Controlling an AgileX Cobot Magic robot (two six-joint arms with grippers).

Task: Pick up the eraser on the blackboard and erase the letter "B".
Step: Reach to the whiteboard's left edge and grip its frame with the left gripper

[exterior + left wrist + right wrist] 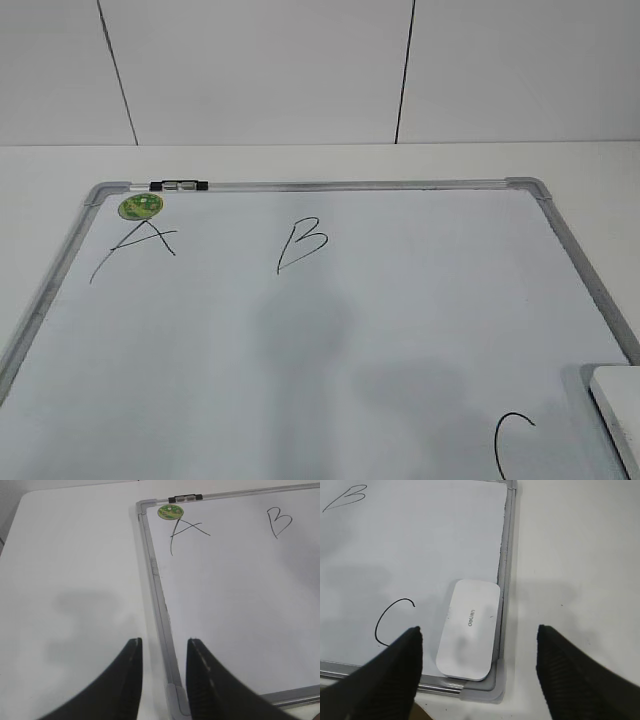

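eraser [468,630] lies flat on the blackboard [420,555], tucked in the near right corner, long side along the frame rail, printed top face up. in the exterior view only its corner shows at the lower right edge [617,410]. handwritten "c" [392,622] sits just left of it, apart. letter "b" [302,245] is intact, upper middle of the board, well apart from the eraser. "a" [133,250] is at upper left under a round green sticker [141,207], with a black clip [178,185] on the top rail.

right gripper [479,667] hangs above the eraser, jaws spread wide on either side, touching nothing. left gripper [164,680] is over the board's near left corner, fingers parted with a narrow gap, nothing between them. board lies on a white table [75,580].
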